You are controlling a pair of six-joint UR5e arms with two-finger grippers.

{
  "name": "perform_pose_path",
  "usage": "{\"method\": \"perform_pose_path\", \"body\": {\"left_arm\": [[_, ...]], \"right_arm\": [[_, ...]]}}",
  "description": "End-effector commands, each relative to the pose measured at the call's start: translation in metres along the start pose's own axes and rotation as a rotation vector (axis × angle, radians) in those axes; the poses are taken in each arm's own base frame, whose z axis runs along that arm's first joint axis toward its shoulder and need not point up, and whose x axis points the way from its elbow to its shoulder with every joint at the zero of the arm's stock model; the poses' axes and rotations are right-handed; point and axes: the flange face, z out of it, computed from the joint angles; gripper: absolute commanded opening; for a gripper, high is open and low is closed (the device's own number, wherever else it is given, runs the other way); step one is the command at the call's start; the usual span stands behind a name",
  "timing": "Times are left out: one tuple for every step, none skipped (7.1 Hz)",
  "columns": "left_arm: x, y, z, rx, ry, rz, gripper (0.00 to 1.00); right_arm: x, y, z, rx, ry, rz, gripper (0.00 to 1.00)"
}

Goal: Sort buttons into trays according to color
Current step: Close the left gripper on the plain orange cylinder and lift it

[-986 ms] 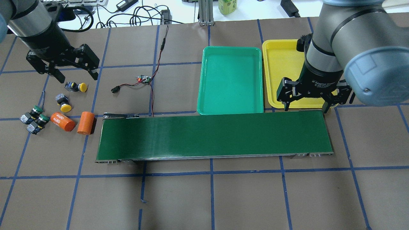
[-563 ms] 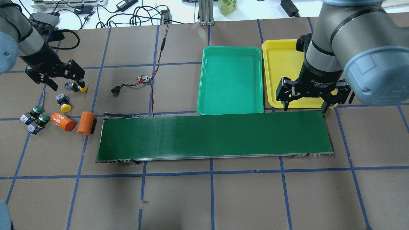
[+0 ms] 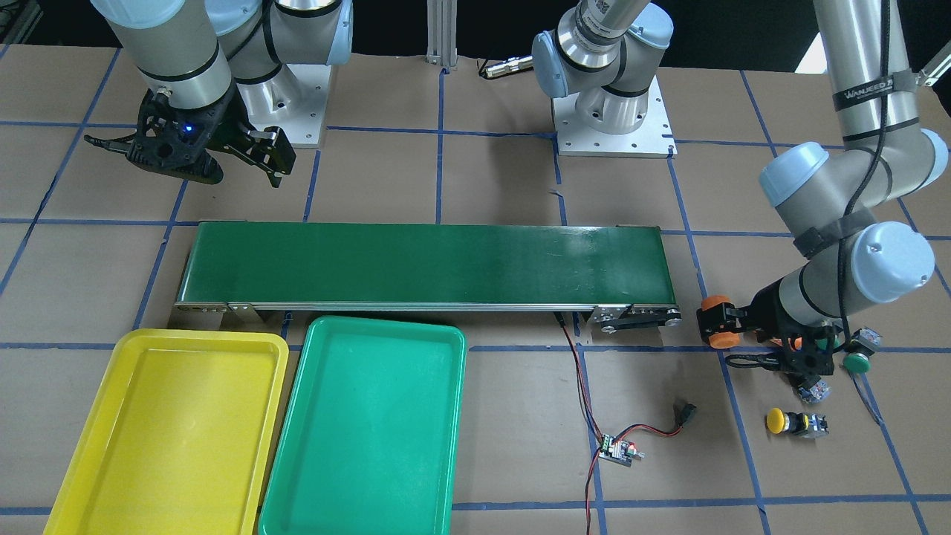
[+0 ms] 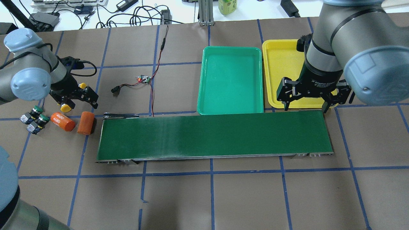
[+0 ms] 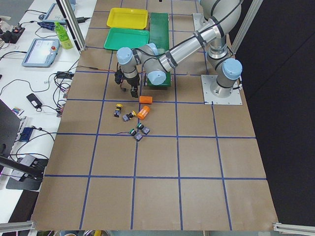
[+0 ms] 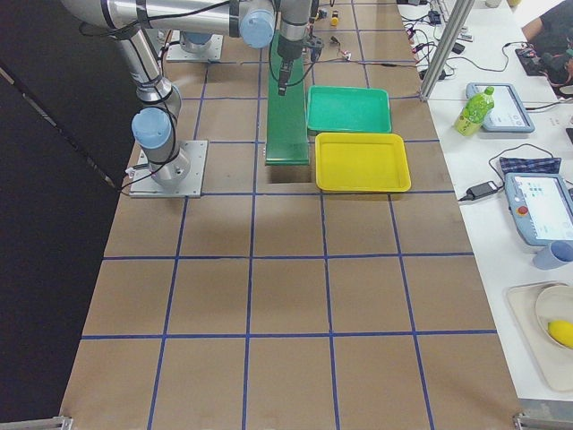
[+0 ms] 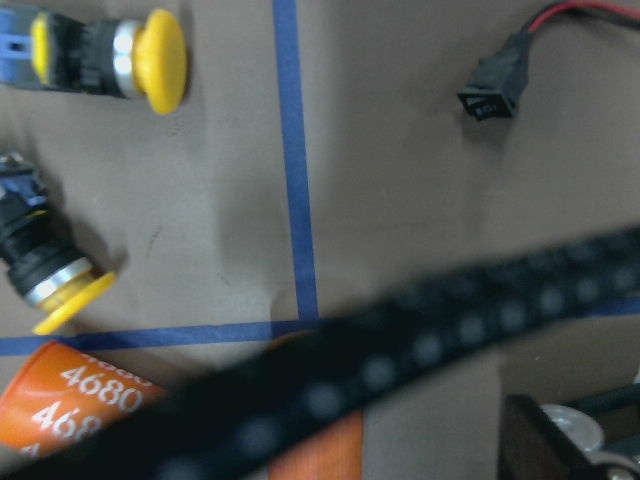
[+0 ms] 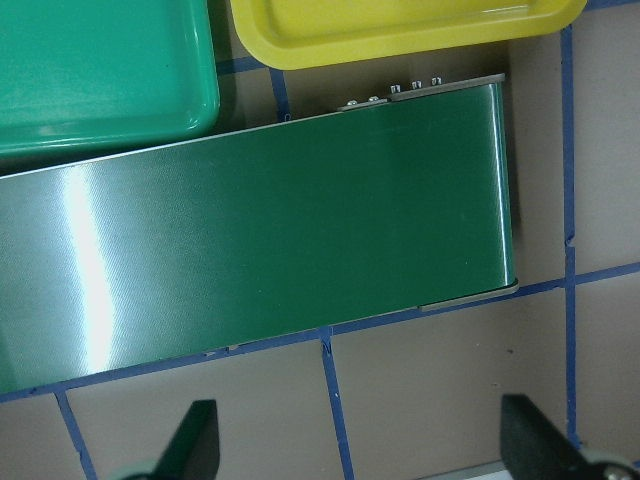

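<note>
Left gripper (image 4: pixel 76 99): jaws spread, holding nothing, low over the upright orange cylinder at the left end of the table (image 4: pixel 223 198). Elbow folded, wrist pitched down. Near yellow button (image 4: pixel 66 108) shows beside it, far yellow button (image 4: pixel 82 85) just beyond, green buttons (image 4: pixel 41 118) further left.

Likely best: centre on one black body and clear the orange cylinder (image 4: pixel 63 121) before closing.

Right gripper (image 4: pixel 305 108): spread, empty, hanging high over the conveyor beside the yellow tray (image 4: pixel 281 57). Neither it nor the green tray (image 4: pixel 230 80) holds a button.

— Your buttons?
— Yellow buttons (image 7: pixel 150 60) lie sideways just beside the left gripper (image 4: pixel 77 101)'s jaws, green buttons (image 4: pixel 35 111) near. Your yellow tray (image 4: pixel 281 64) and green tray (image 4: pixel 230 80) sit together, well below the right gripper (image 4: pixel 305 108)'s jaws.
</note>
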Motion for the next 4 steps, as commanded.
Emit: {"method": "perform_pose_path", "body": {"left_arm": [[-0.016, 0.014, 0.027, 0.019, -0.006, 0.078, 1.00], [-0.013, 0.018, 0.039, -0.001, 0.007, 0.068, 1.00], [-0.009, 0.024, 0.048, -0.014, 0.017, 0.063, 1.00], [-0.010, 0.023, 0.046, -0.002, 0.007, 0.070, 0.51]], "right_arm": [[0.000, 0.000, 0.002, -0.004, 0.000, 0.000, 1.00], [0.000, 0.000, 0.005, -0.010, 0.001, -0.001, 1.00], [-0.001, 0.002, 0.010, -0.017, -0.002, -0.001, 1.00], [-0.001, 0.002, 0.011, -0.016, 0.001, -0.001, 1.00]]}}
